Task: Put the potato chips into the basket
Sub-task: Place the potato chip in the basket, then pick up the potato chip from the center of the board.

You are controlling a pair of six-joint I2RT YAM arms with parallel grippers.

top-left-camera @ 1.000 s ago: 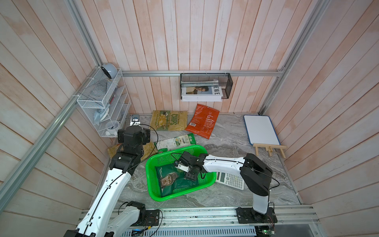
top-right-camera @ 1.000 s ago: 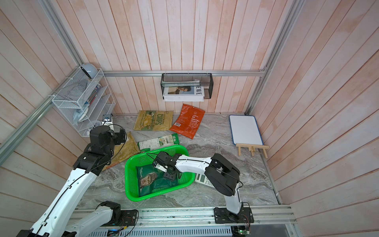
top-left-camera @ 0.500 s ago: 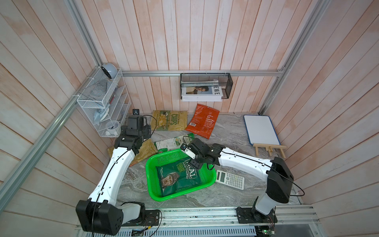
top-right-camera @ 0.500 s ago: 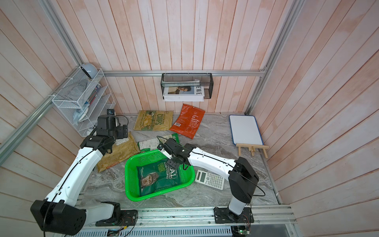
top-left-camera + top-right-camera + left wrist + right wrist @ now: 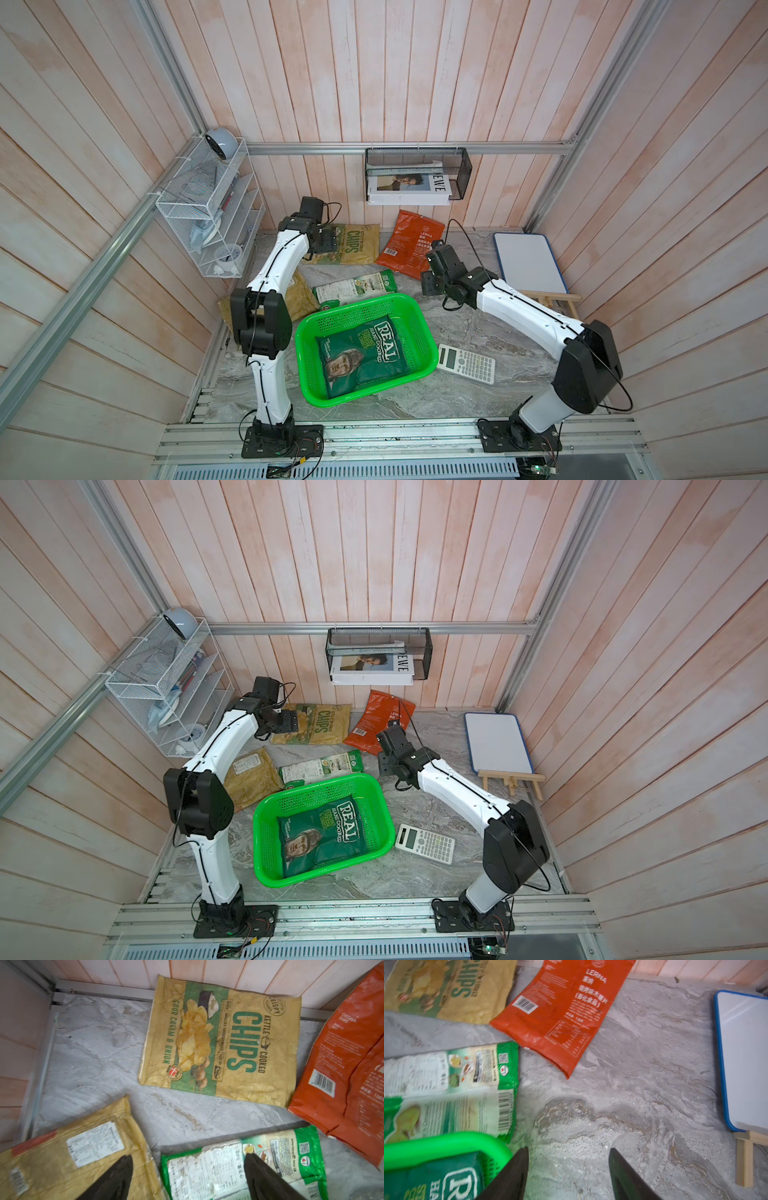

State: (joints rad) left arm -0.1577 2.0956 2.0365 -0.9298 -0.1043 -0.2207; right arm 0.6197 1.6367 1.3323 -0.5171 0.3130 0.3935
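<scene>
The mustard-brown bag (image 5: 249, 777) is being shown lying flat at the surface's left edge, and in a top view part of it is being covered by the left arm. The left gripper (image 5: 188, 1156) is being held in the air over the far-left part of the surface. Its fingers are being kept wide apart, with nothing between them. The tan "CHIPS" bag (image 5: 353, 249) is being shown lying flat at the far edge, its top touching the back wall.

The white-and-green bag (image 5: 355, 286) is being seen between that bag and the basket (image 5: 420, 340), just beside the basket's far rim. The basket is being shown toward the middle of the near edge, and the dark green "REAL" bag (image 5: 365, 353) is being carried flat on its floor. The orange-red bag (image 5: 409, 245) is being shown at the middle of the far edge, just beside the tan one.

The right gripper (image 5: 569, 1149) is being held over bare surface between the basket's far-right corner and the orange-red bag, its fingers parted and empty. A calculator (image 5: 467, 363) is being shown just right of the basket, and a whiteboard (image 5: 528, 262) is being seen along the right edge.
</scene>
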